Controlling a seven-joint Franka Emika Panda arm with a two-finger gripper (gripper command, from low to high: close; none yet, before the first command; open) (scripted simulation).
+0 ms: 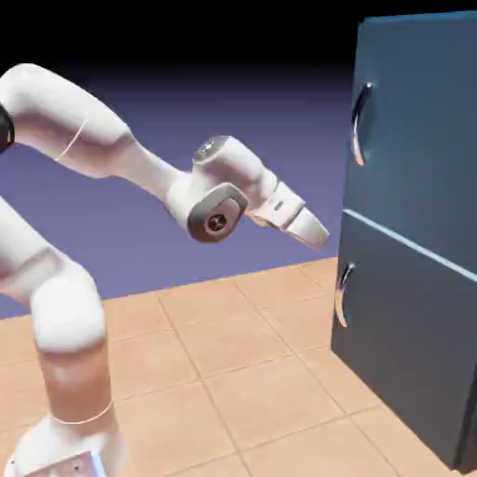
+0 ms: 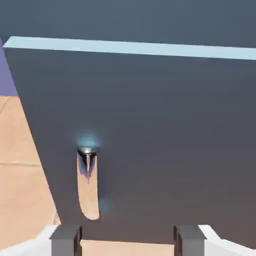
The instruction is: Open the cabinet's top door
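The cabinet (image 1: 410, 233) stands tall and dark blue-grey at the exterior view's right. Its top door (image 1: 419, 121) carries a curved silver handle (image 1: 359, 124) at its left edge. My gripper (image 1: 315, 233) hangs in the air left of the cabinet, about level with the pale seam (image 1: 410, 244) and well below that handle, touching nothing. In the hand view my gripper (image 2: 127, 242) is open, its grey fingertips (image 2: 65, 239) wide apart with nothing between them. That view faces the lower door (image 2: 150, 140); only a strip of the top door (image 2: 130, 20) shows above the seam (image 2: 130, 47).
The lower door has its own curved handle (image 1: 342, 295), which the hand view also catches as the lower handle (image 2: 87, 185), left of centre. The tan tiled floor (image 1: 242, 373) runs from the arm's base to the cabinet's foot.
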